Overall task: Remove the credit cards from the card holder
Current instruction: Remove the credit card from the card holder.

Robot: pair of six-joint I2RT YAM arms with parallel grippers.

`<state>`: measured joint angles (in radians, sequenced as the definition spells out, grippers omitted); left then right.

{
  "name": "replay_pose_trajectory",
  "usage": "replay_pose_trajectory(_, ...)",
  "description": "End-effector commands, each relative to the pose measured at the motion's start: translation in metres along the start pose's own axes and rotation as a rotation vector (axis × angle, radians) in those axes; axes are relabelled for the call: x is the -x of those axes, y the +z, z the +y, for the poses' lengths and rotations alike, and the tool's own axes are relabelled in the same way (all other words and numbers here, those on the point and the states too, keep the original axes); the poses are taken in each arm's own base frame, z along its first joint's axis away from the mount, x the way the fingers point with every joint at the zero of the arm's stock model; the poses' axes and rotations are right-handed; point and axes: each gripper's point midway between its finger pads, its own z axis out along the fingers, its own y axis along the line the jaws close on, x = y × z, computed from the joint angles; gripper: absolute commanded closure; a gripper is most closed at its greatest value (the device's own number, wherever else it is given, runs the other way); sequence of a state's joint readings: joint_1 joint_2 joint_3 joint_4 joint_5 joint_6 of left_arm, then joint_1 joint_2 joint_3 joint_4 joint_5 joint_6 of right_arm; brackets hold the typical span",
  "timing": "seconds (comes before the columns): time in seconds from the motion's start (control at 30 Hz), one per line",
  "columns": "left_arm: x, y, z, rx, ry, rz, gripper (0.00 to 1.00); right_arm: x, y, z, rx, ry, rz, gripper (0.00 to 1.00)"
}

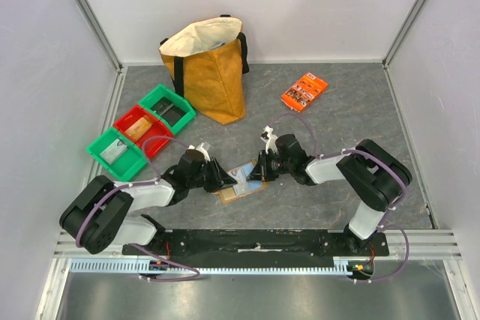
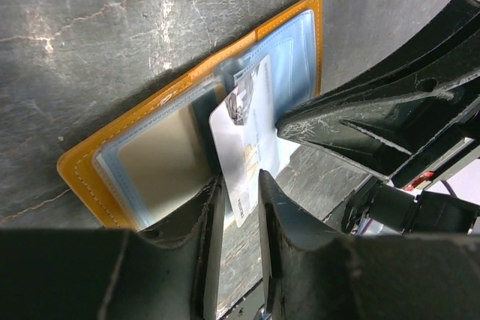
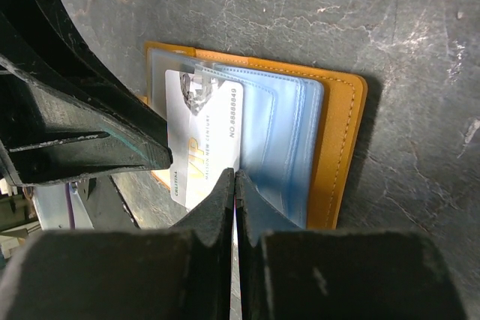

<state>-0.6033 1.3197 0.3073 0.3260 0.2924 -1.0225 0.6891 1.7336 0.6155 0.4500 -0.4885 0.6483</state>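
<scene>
**Holder open, white card poking out**

The holder (image 1: 238,189) lies spread open on the tabletop (image 1: 352,125), low in the middle of the overhead view, with both arms reaching in to it from either side. Its tan cover faces down and the pale blue pockets (image 3: 281,133) face up. A white card (image 2: 247,129) with a gold mark sits in the pockets, and its near end sticks out past the holder's edge.

The left jaws stand a little apart. The card's free end shows in the gap between them, but I cannot tell whether they touch it. The right jaws are closed tight, tips down at the holder's edge where the card meets the blue pocket. Whether they pinch anything, I cannot tell.

Toward the back, a yellow bag (image 1: 210,73) stands upper centre. An orange packet (image 1: 304,91) lies to its right, and red and green bins (image 1: 142,133) sit at mid-left
</scene>
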Motion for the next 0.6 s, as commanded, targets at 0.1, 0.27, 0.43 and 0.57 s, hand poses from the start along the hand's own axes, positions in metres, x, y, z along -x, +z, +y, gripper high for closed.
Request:
replay_pose_trajectory(0.1, 0.005, 0.007, -0.009, -0.044, -0.025, -0.013, 0.81, -0.026, -0.002, -0.028, -0.097, 0.047, 0.050, 0.95)
replay_pose_trajectory(0.27, 0.004, 0.004, -0.002, -0.030, -0.031, -0.025, 0.98, -0.028, -0.004, -0.037, -0.147, 0.050, 0.058, 0.96)
replay_pose_trajectory(0.43, 0.004, -0.007, 0.010, 0.012, -0.013, -0.028, 0.98, -0.029, -0.011, -0.051, -0.192, 0.078, 0.052, 0.98)
replay_pose_trajectory(0.57, 0.001, -0.018, 0.015, 0.026, 0.000, -0.021, 0.98, -0.023, -0.015, -0.059, -0.213, 0.089, 0.034, 0.98)
